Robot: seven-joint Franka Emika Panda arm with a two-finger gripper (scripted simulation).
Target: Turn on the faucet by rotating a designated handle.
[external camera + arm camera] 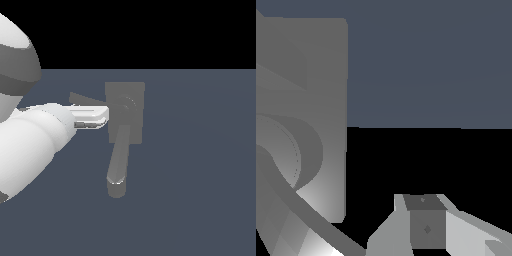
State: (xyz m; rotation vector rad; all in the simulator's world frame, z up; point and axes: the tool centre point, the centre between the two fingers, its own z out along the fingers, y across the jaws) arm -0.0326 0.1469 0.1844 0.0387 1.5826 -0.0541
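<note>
A: Gripper first. How stands the white two-fingered gripper (pixel 102 116)?

B: In the exterior view its pale fingers (pixel 92 111) lie flat and point to the exterior view's right, and the tips reach the edge of the matte grey faucet with rectangular block base (pixel 134 105). How wide the jaws stand I cannot tell, because one finger covers the other. I see nothing held between them.

A: And the wrist view?

B: Only one finger (pixel 426 225) shows, beside the faucet block (pixel 316 75), apart from it.

A: Where is the handle?

B: The thin straight grey bar lever (pixel 79 98) goes out from the block toward the exterior view's left, just above the fingers, very near; touching or not, I cannot say. In the wrist view it is the slim bar (pixel 311 220) running slantwise from the round hub (pixel 286 150).

A: The spout?

B: The thick rounded grey spout (pixel 119 162) reaches down toward the camera over the dark blue-grey floor (pixel 200 175).
</note>
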